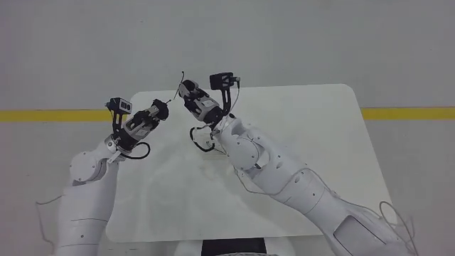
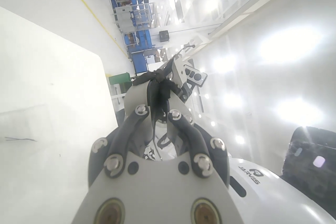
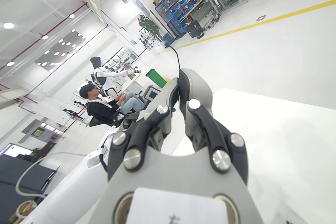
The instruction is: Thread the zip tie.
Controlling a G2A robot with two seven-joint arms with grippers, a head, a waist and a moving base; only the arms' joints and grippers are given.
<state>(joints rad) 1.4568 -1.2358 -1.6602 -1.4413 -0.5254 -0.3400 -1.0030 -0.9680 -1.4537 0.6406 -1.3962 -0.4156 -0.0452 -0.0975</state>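
**Zip tie pinched in the right gripper at the table's far left corner**

Zip tie (image 3: pixel 178 60): a thin black strip clamped between the pads of the right gripper (image 3: pixel 179 83), whose fingers are pressed together on it. From the fingertips the strip rises and curves to its small head, which hangs free in the air.

Nearest lies the white table (image 1: pixel 306 156). Both grippers hang above its far left corner, tips near each other. The left gripper (image 2: pixel 157 86) points toward the right one, its dark pads pressed together. I cannot tell whether any part of the tie sits between them. Beyond the table, a yellow line (image 1: pixel 398 113) crosses the floor.
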